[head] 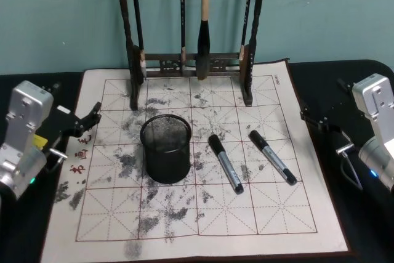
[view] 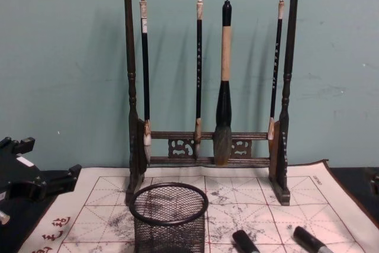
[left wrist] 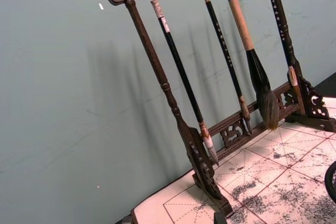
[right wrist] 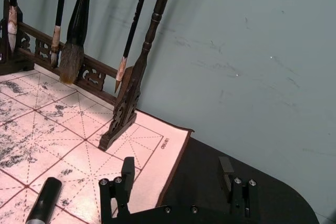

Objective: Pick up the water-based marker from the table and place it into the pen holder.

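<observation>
Two alike water-based markers with black caps and grey barrels lie on the cream gridded mat (head: 258, 226) of the table. One marker (head: 225, 163) is just right of the pen holder (head: 165, 148), the other (head: 272, 156) farther right. Their caps show in the chest view (view: 244, 241) (view: 308, 240). The pen holder (view: 169, 217) is a black mesh cup, upright, with nothing seen inside. My left gripper (head: 86, 121) hovers open at the mat's left edge. My right gripper (right wrist: 177, 171) stands open over the mat's right edge, a marker cap (right wrist: 44, 203) near it.
A tall dark wooden brush rack (head: 191, 63) with several hanging brushes stands at the back of the mat, against the teal wall. Black tabletop (head: 363, 226) borders the mat on both sides.
</observation>
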